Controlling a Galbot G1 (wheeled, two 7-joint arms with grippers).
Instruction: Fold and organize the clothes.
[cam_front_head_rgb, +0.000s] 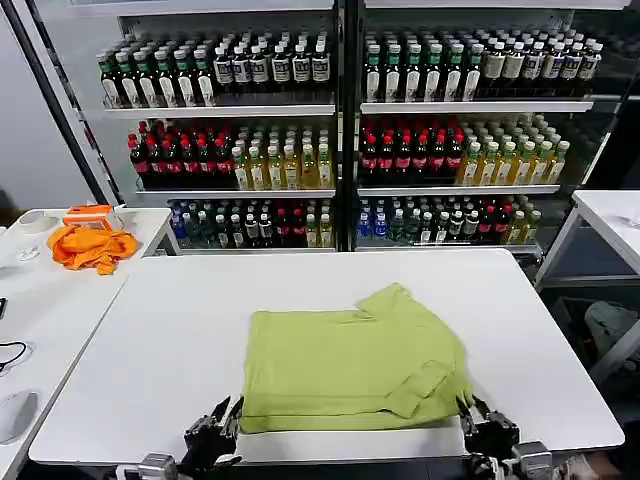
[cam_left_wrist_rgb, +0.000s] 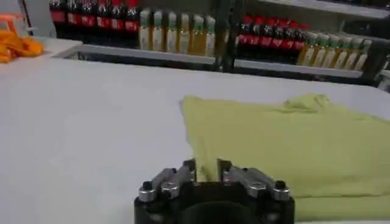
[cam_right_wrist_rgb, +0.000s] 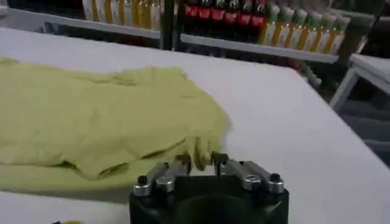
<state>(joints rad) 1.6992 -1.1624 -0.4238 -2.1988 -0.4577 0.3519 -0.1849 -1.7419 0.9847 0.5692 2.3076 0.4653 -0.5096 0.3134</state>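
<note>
Green shirt folded on the white counter.

The shirt lies flat near the front edge of the counter. The left hand sits at its near left corner, the right hand at its near right corner. Both hands have their fingers a little apart, holding nothing.

head overhead, wrists low, sharing T-shirt

Black grippers, silver-linked jaws, dark screws.
</note>
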